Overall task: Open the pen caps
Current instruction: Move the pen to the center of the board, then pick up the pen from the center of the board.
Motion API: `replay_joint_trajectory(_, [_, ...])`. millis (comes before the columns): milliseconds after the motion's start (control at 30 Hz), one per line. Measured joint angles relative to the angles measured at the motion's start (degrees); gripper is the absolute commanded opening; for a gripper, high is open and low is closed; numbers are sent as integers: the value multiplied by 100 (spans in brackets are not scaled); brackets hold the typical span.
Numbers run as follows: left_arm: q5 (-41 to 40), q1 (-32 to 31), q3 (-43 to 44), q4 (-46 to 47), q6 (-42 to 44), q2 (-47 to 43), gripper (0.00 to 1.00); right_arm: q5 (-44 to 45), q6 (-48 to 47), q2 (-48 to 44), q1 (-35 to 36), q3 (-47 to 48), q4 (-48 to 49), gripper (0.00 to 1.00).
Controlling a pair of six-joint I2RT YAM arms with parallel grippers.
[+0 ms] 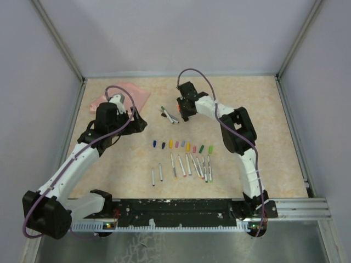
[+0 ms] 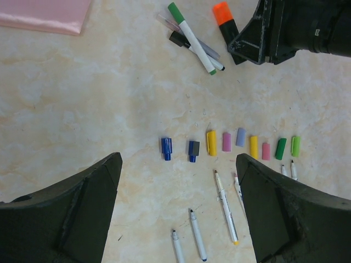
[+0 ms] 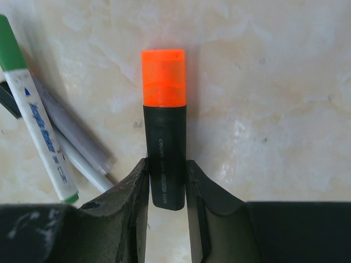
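Orange cap on a black highlighter, pointing away from the right tool. The right tool's two fingers are closed against either side of the barrel near its back end, well behind the cap. Whether the highlighter rests on the beige counter or is lifted just off it cannot be told.

Just beside it lies a small pile of three markers that still need opening, one with a green cap and one with a black cap. Nearer the arms, a row of loose caps in blue, yellow, pink, purple and green sits on the counter. Bare pens lie in a second row below them. A pink pouch lies at the far left.

The left tool hangs off to the left of the cap row with its fingers spread wide, holding nothing.

The step in hand appears to be uncapping the highlighter, with most pens already done. Next, the left tool likely needs to travel over to the orange cap, close on it, and pull straight along the barrel while the right tool holds firm. Gripping the barrel instead of the cap would defeat the pull.
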Motion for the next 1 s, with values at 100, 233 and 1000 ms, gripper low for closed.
replay_joint_trajectory(100, [85,9,0,59,-24,0,89,4,39,-367,-15,-590,109,28])
replay_joint_trajectory(233, [192,11,-7,118,-70,-7,89,-20,122,-885,-17,-1390,258,29])
replay_joint_trajectory(1000, [699,11,-402,299,-393,-238,90,-72,181,-2520,-17,-3687,254,40])
